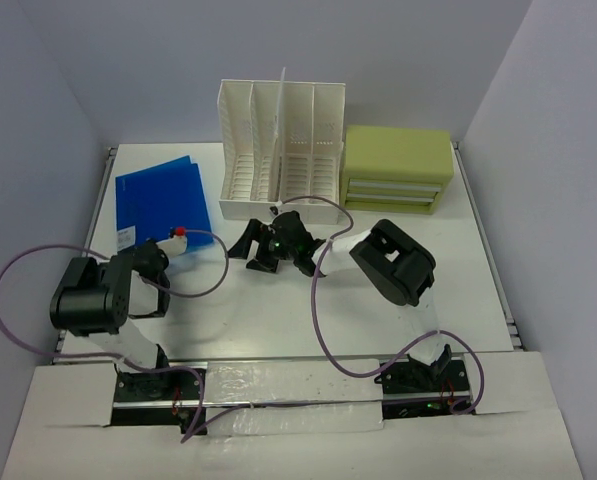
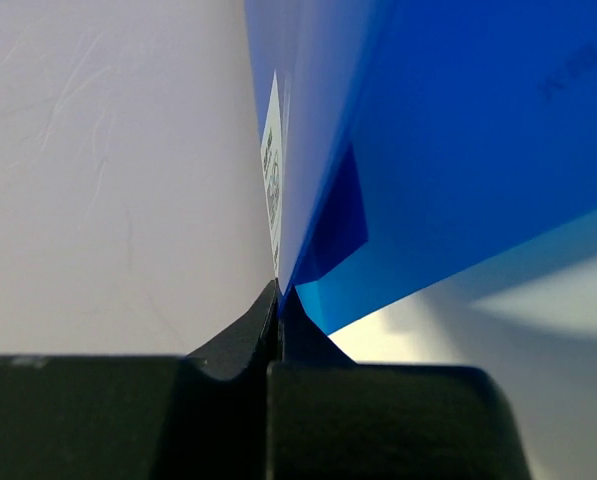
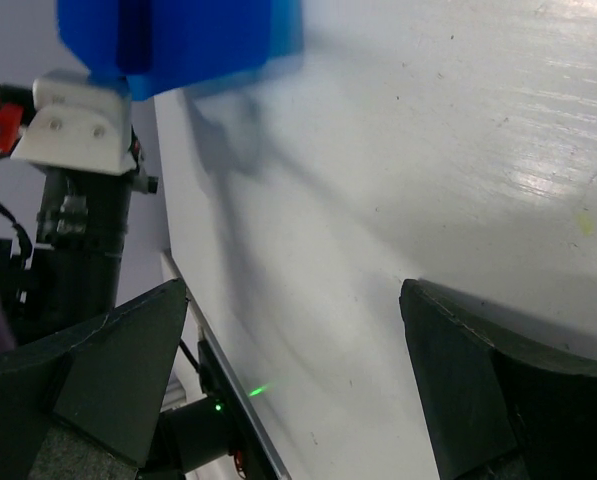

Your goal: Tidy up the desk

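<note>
blue folder [image 2: 458, 150] cut off by frame, its label [image 2: 272, 170] print unreadable

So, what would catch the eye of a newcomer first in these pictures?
The blue folder at the far left of the desk stands out, with the left gripper shut on a near corner of it. Next come the white file rack and the green drawer box along the far edge. The right gripper hangs open over the middle.

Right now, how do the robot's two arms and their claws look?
The left arm and right arm are black with white sections; a purple cable loops from each. The left claw and right claw have black, wedge-shaped fingers. A red part sits at the left wrist.
</note>
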`<act>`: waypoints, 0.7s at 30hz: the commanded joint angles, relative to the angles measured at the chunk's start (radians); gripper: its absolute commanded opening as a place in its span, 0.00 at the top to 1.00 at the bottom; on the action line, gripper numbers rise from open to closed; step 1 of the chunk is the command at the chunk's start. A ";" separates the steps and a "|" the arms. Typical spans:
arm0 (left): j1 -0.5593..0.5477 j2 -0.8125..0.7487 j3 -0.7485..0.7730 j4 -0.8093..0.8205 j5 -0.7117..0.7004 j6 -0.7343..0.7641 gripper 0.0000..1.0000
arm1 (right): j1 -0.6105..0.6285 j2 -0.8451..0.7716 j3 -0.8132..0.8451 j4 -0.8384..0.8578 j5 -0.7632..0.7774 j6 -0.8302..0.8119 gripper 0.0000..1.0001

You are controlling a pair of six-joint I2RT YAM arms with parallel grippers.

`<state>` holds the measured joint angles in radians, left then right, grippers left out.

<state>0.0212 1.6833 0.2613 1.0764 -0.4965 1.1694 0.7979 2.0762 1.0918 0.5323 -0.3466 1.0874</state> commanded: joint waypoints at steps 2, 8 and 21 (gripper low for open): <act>0.000 -0.228 -0.099 -0.167 0.101 -0.073 1.00 | 0.002 -0.055 0.009 0.051 -0.012 0.000 0.05; 0.002 -0.537 -0.139 -0.520 0.161 -0.124 1.00 | 0.016 -0.056 0.007 0.080 -0.008 0.031 0.03; 0.001 -0.980 -0.208 -1.029 0.214 -0.135 1.00 | 0.100 -0.003 0.017 0.179 0.014 0.152 0.00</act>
<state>0.0212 0.7256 0.0977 0.1741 -0.3020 1.0473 0.8677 2.0743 1.0863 0.6470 -0.3428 1.1903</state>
